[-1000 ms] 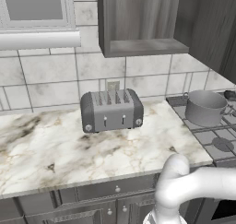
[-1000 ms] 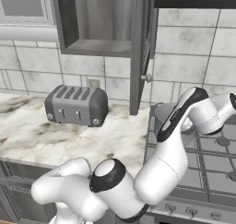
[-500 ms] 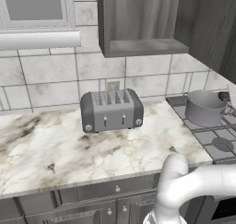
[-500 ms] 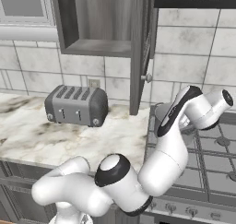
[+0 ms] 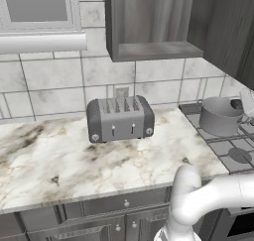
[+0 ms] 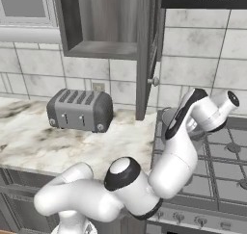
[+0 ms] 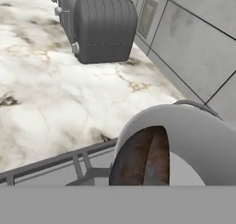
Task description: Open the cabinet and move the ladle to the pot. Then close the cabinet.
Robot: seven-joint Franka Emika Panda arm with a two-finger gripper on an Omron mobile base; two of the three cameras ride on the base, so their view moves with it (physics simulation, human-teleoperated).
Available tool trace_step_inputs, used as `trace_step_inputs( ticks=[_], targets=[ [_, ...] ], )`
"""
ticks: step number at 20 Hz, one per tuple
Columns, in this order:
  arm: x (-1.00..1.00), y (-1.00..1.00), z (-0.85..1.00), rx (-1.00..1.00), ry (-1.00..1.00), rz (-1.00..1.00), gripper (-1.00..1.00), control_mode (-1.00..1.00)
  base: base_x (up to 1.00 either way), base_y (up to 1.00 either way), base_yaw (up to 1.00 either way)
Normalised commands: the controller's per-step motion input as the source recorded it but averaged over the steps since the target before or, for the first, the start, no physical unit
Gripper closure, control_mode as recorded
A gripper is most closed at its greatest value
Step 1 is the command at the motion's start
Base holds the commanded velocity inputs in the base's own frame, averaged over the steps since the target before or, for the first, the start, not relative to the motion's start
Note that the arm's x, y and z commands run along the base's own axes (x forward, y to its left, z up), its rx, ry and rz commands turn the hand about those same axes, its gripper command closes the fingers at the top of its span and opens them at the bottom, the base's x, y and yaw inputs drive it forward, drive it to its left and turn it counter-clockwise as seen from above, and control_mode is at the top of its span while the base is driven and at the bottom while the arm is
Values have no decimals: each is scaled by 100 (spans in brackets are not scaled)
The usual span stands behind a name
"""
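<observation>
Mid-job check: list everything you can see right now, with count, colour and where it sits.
cabinet: one, dark grey wood grain, on the wall above the counter, door swung open
toaster: one, grey, four slots, on the counter by the tiled wall
counter: one, white marble, left of the stove
pot: one, grey, on the stove
stove: one, grey, right of the counter
gripper: one, shut, hand above the pot

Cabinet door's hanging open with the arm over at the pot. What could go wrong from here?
1. The open cabinet door hangs beside the arm's bent links; pulling back could clip its edge.
2. The hand sits close over the pot; a low move could shove it across the stove grate.
</observation>
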Motion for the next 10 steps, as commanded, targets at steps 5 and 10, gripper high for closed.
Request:
trace_step_inputs(
  ticks=[5, 10],
  targets=[
    [18, 0, -16, -4, 2, 0, 100, -100, 0, 0, 0],
    [15, 0, -21, -6, 2, 0, 100, -100, 0, 0, 0]
  ],
)
